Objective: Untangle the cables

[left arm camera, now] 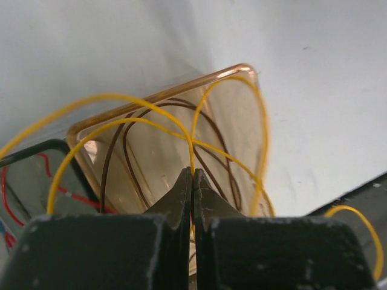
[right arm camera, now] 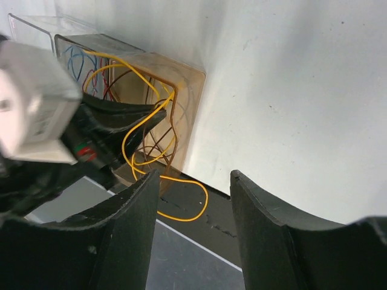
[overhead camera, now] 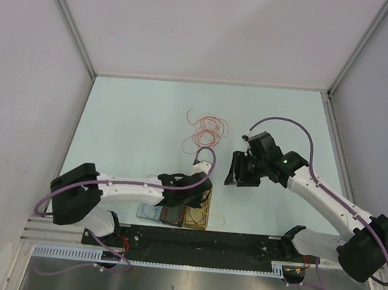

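Cable point(left arm camera: 191, 156), yellow, arcs from left pincer point(left arm camera: 193, 176) over amber tray point(left arm camera: 230, 68).

cables point(overhead camera: 206, 129) lie in the trays point(overhead camera: 148, 213) at the table's near edge.

- yellow cable point(left arm camera: 109, 95): bright yellow, plain
- brown cable point(left arm camera: 125, 142): dark brown
- red cable point(left arm camera: 84, 200): red, with one pale band
- blue cable point(right arm camera: 75, 60): light blue
- cable coil point(overhead camera: 207, 131): red and orange mixed
- amber box point(left arm camera: 239, 109): translucent amber
- clear box point(right arm camera: 24, 24): colourless
- table point(overhead camera: 135, 127): pale mint
- left gripper point(left arm camera: 192, 181), right gripper point(right arm camera: 195, 175): matte black
- left arm point(overhead camera: 130, 190), right arm point(overhead camera: 324, 195): white
- arm hoses point(overhead camera: 296, 123): purple
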